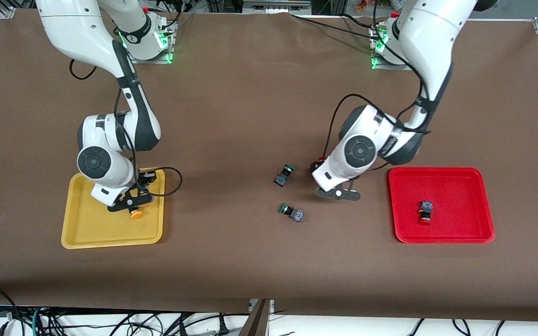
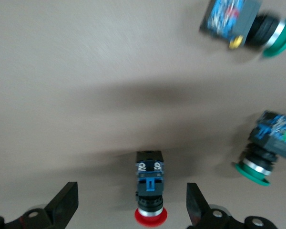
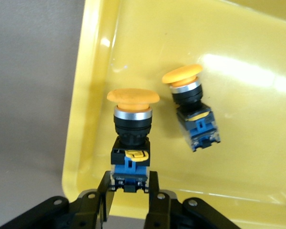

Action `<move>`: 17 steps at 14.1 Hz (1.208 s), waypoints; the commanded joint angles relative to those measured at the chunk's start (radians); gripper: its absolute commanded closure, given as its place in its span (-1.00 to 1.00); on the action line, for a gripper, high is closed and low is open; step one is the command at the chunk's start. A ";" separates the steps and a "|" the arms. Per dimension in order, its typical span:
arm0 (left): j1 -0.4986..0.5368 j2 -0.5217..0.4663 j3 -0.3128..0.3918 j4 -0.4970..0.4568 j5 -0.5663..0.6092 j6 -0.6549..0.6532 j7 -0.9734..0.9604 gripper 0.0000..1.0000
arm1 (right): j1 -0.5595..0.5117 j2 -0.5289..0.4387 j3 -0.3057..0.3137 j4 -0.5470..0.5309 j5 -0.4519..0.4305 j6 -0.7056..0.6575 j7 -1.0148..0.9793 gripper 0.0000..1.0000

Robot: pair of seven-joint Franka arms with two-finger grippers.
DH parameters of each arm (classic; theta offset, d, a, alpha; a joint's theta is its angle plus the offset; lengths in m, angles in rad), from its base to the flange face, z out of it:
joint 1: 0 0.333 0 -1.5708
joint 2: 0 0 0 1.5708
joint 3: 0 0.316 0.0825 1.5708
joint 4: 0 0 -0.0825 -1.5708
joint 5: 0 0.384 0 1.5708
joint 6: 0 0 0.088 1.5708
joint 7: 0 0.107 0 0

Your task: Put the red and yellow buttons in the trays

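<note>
My right gripper (image 1: 131,205) (image 3: 128,180) is shut on the blue body of a yellow button (image 3: 131,124) and holds it low over the yellow tray (image 1: 91,233) (image 3: 248,157); its cap (image 1: 135,213) shows in the front view. A second yellow button (image 3: 193,112) lies in that tray. My left gripper (image 1: 339,192) (image 2: 131,191) is open, low over the table between the green buttons and the red tray (image 1: 460,186). A red button (image 2: 150,191) lies between its fingers (image 2: 66,202), untouched, and is partly hidden in the front view. Another red button (image 1: 425,212) lies in the red tray.
Two green-capped buttons (image 1: 284,175) (image 1: 292,212) lie on the brown table near the middle, beside my left gripper. They also show in the left wrist view (image 2: 243,24) (image 2: 269,148).
</note>
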 commanded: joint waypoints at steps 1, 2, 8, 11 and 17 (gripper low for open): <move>-0.027 0.003 0.008 -0.080 0.032 0.117 -0.011 -1.00 | -0.009 0.007 0.010 -0.012 0.080 0.022 -0.025 0.97; -0.038 0.007 0.011 -0.113 0.034 0.184 -0.011 -1.00 | -0.007 0.013 0.010 -0.012 0.102 0.022 -0.027 0.95; -0.043 0.007 0.009 -0.173 0.084 0.291 -0.019 0.92 | -0.016 0.037 0.010 -0.001 0.120 0.042 -0.065 -0.37; -0.032 -0.020 0.011 -0.170 0.090 0.238 -0.010 0.95 | -0.019 0.024 0.010 0.008 0.128 0.030 -0.065 -1.00; 0.170 -0.166 0.011 -0.125 0.090 0.004 0.295 0.93 | -0.052 -0.050 0.011 0.074 0.162 -0.100 -0.067 -1.00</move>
